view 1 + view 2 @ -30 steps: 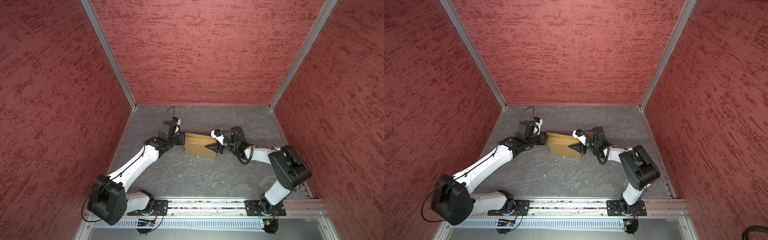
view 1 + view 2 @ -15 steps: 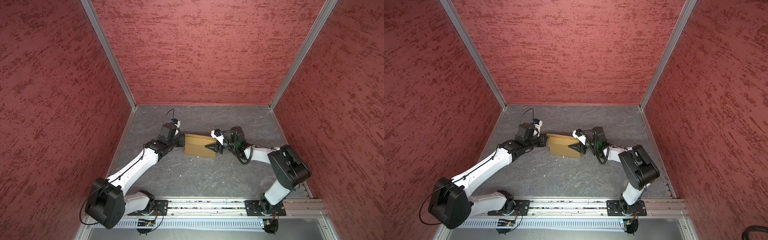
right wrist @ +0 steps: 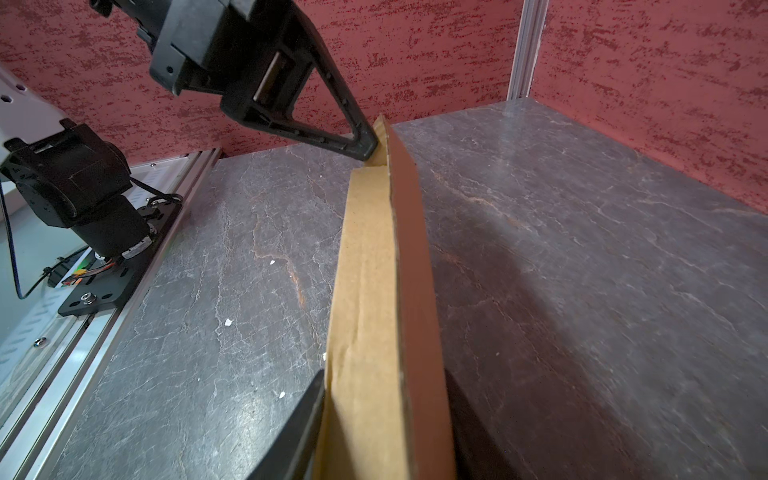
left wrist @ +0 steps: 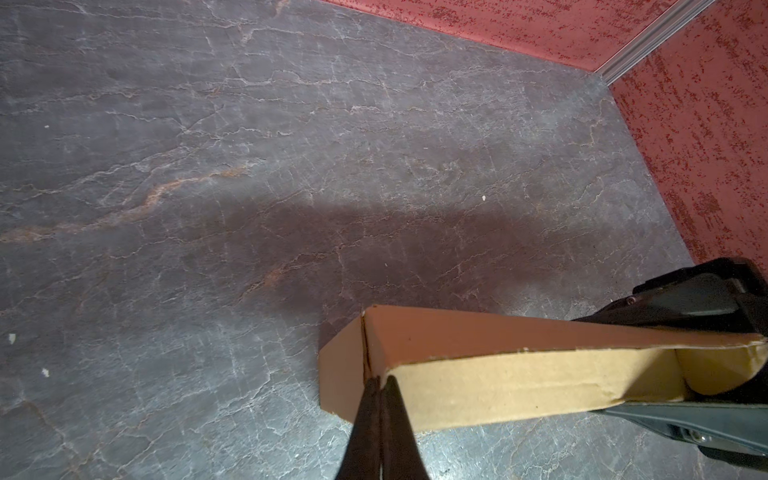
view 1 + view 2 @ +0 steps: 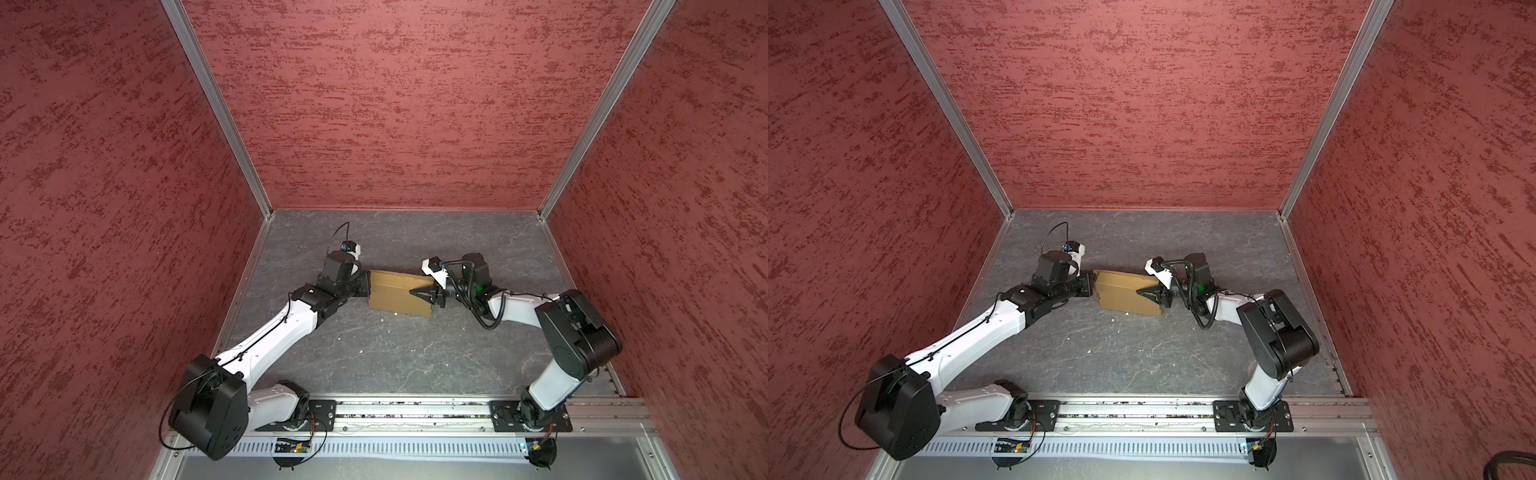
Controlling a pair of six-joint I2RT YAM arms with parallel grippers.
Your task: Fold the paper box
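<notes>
The paper box (image 5: 395,295) (image 5: 1125,295) lies in the middle of the grey stone-pattern table (image 5: 395,357), a little toward the back wall and between the two arms. In both top views it looks like a shallow, tan rectangle with its lid folded down, and its long side runs from left to right.

The left gripper (image 5: 366,284) is at the left end of the box. In the left wrist view its two black fingers (image 4: 395,419) are pressed together with no gap, and their common tip touches the near corner of the box (image 4: 498,378), right at the seam where the lid meets the side wall. Nothing is visible between these fingers.

The right gripper (image 5: 417,294) is at the right end of the box. In the right wrist view one finger (image 3: 299,424) is on each broad face of the cardboard, so the gripper is pinching the box (image 3: 374,291) through its thickness. In a top view one finger lies over the lid and points to the left. The same wrist view shows the lid edge standing slightly out from the wall under it.

I cannot tell whether the box rests fully on the table or is a little lifted. Some small white crumbs (image 3: 227,322) lie on the table near the box, on the side of the aluminium rail (image 5: 415,411).
</notes>
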